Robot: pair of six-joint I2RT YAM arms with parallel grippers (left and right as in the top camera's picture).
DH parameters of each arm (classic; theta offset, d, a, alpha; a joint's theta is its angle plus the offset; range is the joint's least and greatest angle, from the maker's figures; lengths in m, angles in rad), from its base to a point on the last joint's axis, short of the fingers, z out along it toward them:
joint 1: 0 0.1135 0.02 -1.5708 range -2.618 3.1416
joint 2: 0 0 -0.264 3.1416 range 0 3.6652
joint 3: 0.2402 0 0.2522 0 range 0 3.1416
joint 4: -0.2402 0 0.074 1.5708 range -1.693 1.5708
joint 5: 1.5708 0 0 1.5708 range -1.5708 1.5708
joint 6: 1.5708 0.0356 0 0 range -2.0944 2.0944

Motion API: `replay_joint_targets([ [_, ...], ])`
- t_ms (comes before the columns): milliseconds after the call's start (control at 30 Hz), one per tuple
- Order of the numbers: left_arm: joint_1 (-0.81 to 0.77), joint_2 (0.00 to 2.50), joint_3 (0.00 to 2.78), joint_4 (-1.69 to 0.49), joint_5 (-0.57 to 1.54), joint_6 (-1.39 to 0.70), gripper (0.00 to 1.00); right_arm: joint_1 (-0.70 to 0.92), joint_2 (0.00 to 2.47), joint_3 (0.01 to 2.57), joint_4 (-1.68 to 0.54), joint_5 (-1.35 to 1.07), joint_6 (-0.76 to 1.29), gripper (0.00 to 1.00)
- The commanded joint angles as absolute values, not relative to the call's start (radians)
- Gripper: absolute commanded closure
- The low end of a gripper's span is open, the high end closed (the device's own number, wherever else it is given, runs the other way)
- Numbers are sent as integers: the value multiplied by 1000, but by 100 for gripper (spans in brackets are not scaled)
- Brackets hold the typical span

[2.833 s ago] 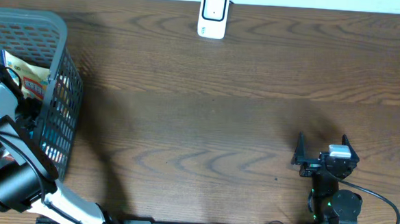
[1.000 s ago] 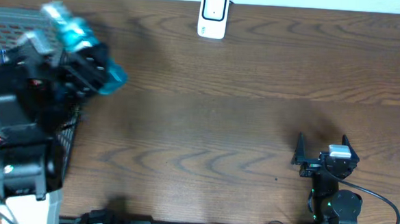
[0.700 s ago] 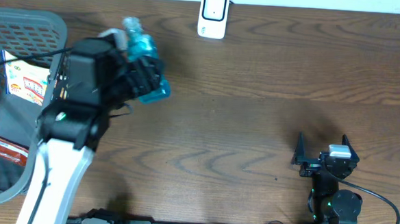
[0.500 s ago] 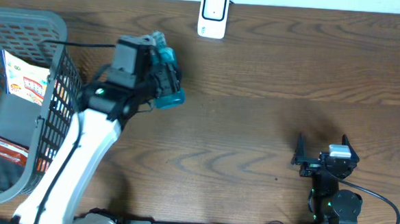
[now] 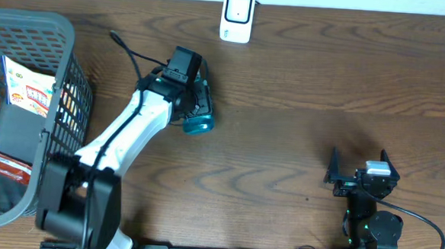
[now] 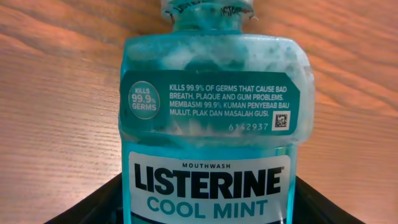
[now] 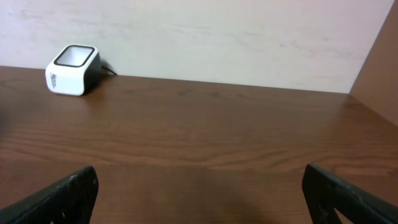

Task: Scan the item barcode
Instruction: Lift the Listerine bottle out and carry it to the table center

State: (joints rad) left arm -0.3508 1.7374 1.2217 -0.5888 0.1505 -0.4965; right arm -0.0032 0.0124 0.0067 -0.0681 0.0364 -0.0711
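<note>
Left wrist view: the mouthwash bottle [image 6: 208, 118] fills the frame, front label towards my camera, neck pointing away from the wrist. It is a clear, flat-shouldered plastic bottle of teal liquid. A glossy teal band carries fine print and a small square code [image 6: 282, 119]. I see no striped barcode on this face, so I judge it sits on a side turned away.

From overhead, the bottle hangs low over the table [image 5: 300, 106], left of centre and short of the scanner [image 5: 237, 17]. The left gripper [image 5: 197, 106] has it clamped across the body, jaws partway apart to suit the bottle's width; dark fingers show at both lower corners of the wrist view. Gripping the broad body leaves the upper label exposed. I cannot tell whether the bottle touches the wood.

The scanner is a small white block with a dark window, rounded corners, standing at the far edge of the table.

The grey plastic mesh basket [image 5: 74, 109] sits at the left edge, with printed packets [image 5: 26, 87] inside.

The right gripper [image 5: 360, 171] rests near the front right, jaws spread fully and holding nothing, well apart from the work.

The table is dark wood-grain, smooth and matt.
</note>
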Motion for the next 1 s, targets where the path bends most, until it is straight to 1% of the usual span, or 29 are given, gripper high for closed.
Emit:
replay_joint_targets([
  [0,-363,1793,1241,-567,138,-486,55,-1,7,6,-72,34,-84,1],
  [167,-441,1877,1241,-544,138,-486,55,-1,7,6,-72,34,-83,1],
  [400,-605,1945,1238,-510,134,-486,54,-1,7,6,-72,34,-83,1],
  [533,-660,1948,1219,-510,62,-490,54,-1,7,6,-72,34,-83,1],
  [667,-692,1948,1192,-511,33,-495,54,-1,7,6,-72,34,-83,1],
  [900,-693,1948,1137,-497,33,-498,53,-1,7,6,-72,34,-83,1],
  [933,-693,1948,1126,-487,33,-498,51,-1,7,6,-72,34,-83,1],
  [967,-693,1948,1118,-475,33,-498,47,-1,7,6,-72,34,-83,1],
])
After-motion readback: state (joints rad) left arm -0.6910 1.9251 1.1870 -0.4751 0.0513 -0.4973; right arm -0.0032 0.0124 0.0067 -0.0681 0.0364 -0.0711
